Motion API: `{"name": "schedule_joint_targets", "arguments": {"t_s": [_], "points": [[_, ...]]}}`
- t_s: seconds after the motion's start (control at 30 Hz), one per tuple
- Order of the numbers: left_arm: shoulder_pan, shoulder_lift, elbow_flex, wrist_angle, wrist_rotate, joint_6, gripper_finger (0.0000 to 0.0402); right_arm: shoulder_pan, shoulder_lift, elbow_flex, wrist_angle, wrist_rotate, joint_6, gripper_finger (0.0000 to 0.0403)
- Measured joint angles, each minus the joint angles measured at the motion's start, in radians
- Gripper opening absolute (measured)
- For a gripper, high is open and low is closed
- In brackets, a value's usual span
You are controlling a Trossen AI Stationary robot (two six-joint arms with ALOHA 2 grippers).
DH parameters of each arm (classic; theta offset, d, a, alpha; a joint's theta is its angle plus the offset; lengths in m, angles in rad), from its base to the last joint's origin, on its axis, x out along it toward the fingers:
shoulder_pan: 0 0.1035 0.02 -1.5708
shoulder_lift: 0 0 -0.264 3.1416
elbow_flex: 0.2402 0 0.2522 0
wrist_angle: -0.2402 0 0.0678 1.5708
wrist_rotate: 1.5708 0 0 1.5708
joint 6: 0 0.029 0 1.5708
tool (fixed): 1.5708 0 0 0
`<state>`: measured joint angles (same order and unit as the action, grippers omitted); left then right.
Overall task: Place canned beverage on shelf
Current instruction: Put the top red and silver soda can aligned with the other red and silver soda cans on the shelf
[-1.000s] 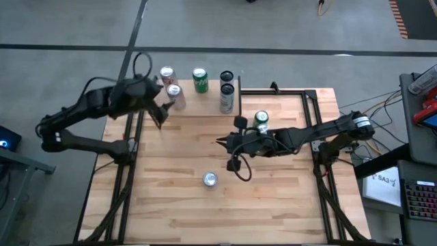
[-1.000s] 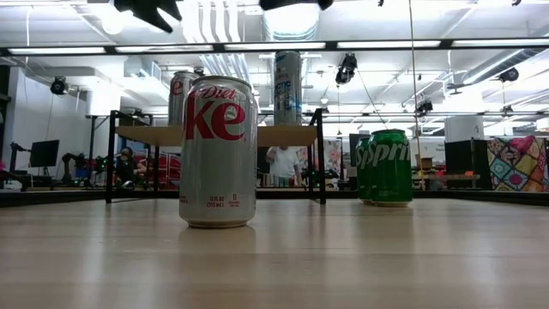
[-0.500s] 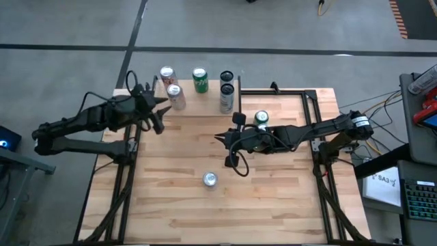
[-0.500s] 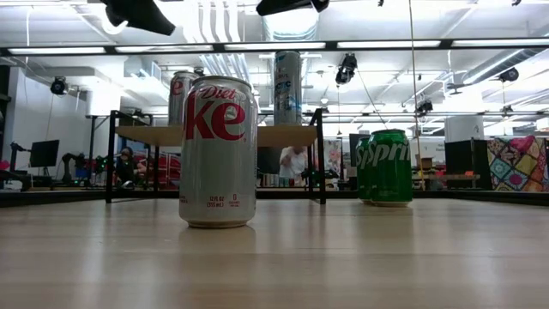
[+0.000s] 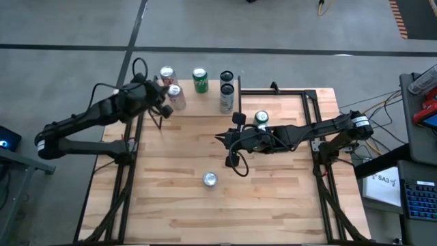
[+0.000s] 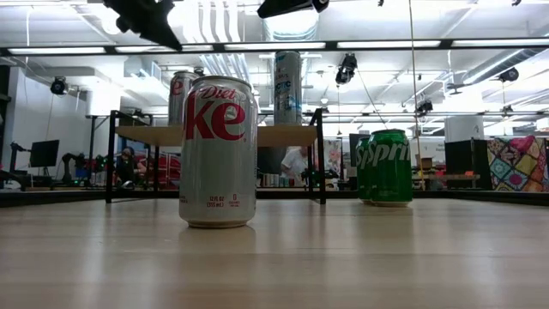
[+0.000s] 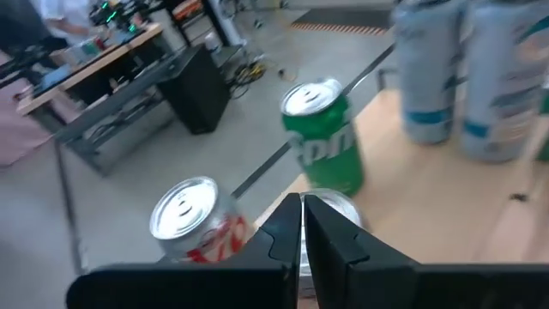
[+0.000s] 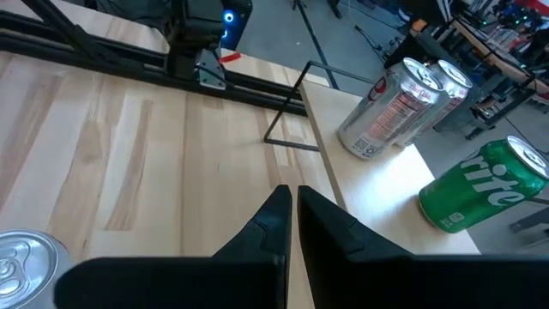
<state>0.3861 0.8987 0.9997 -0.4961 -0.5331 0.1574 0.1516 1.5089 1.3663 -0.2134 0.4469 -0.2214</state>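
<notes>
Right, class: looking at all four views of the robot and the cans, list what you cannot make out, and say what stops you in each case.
- Left wrist view: the two tall cans are blurred and cut by the top edge; labels unreadable.
- Left wrist view: the left hand hides most of the silver can behind it.
- Low view: the Diet Coke can covers part of the shelf and the can behind it.
- Right wrist view: the can at the corner is cut off; brand unknown.
</notes>
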Motion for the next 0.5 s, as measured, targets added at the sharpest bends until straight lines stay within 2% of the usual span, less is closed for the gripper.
{"name": "schedule_joint_targets", "arguments": {"t_s": [0.13,0.5], "points": [[0.033,0.040,0.000,0.001,0.000,0.018,0.0000,0.000,-0.001,0.000,-0.011,0.000,0.001,0.0012],[0.036,0.118,-0.001,0.000,0.000,0.029,0.0000,0.000,-0.001,0.000,-0.020,0.000,0.012,0.0012]]}}
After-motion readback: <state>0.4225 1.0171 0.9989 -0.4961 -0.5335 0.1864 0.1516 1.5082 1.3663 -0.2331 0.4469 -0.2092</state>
